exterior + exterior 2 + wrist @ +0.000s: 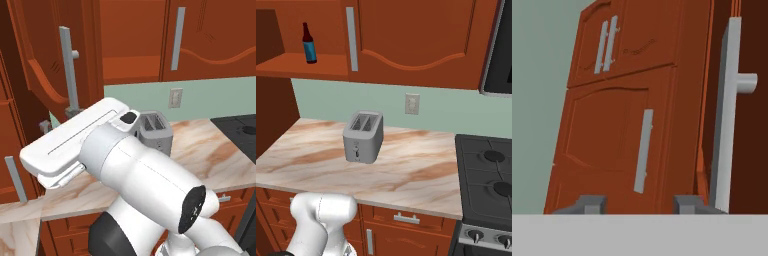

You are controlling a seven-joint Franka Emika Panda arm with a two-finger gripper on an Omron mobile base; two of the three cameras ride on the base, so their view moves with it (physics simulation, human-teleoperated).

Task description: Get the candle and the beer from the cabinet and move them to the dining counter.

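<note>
The beer (309, 44), a dark bottle with a blue label, stands upright on the shelf of the open cabinet (301, 66). The candle is out of view, and so is the dining counter. In the hand view my gripper (638, 205) is open, its two fingertips (589, 204) apart with nothing between them. The cabinet door's grey bar handle (727, 115) rises just right of the right fingertip, outside the gap. In the left base view my white hand (75, 140) reaches left, just below the swung-open door (47, 65) and its handle (69, 65).
A grey toaster (363, 136) stands on the marbled counter (406, 170) under the cabinets. A black stove (488, 175) lies at the right. A closed cabinet door with a grey handle (352, 37) is beside the open compartment. Tall red-brown cupboard doors (612, 140) face the hand.
</note>
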